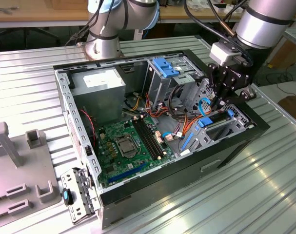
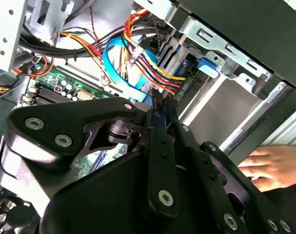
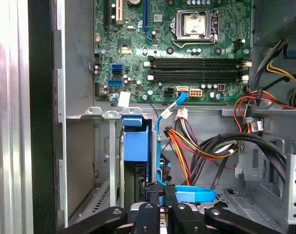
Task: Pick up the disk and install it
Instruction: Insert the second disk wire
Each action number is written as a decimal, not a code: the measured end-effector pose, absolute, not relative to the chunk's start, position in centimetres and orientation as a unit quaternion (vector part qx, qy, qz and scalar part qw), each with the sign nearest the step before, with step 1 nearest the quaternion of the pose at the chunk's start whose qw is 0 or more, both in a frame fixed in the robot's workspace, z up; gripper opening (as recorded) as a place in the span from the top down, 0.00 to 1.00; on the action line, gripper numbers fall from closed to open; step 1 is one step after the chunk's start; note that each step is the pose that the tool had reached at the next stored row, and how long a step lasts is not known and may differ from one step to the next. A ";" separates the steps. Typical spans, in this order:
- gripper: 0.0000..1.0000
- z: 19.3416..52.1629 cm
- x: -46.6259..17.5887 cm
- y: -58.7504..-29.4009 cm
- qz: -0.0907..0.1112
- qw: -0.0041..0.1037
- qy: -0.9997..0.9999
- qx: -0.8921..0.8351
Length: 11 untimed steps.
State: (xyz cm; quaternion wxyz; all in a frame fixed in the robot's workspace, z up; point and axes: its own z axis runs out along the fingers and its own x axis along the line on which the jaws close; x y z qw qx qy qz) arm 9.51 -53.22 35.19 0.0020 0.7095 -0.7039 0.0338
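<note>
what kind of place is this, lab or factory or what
Most likely a robotics lab or test bench. An open computer case with its motherboard exposed lies on a ribbed metal table, with the arm's gripper reaching inside, and wooden workbenches stand behind.

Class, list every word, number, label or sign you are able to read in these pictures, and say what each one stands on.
No text here can be read with any certainty.
White label on the power supply: print too small to read.
White markings on the motherboard: too small to read.
Pale lettering on the body of the gripper: too blurred to read.
</note>
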 end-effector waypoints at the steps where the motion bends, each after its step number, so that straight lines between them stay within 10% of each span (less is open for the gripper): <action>1: 0.84 35.2 9.5 -53.6 0.032 0.000 -0.704 0.709; 11: 0.84 35.2 9.5 -55.0 0.014 -0.017 -0.705 0.709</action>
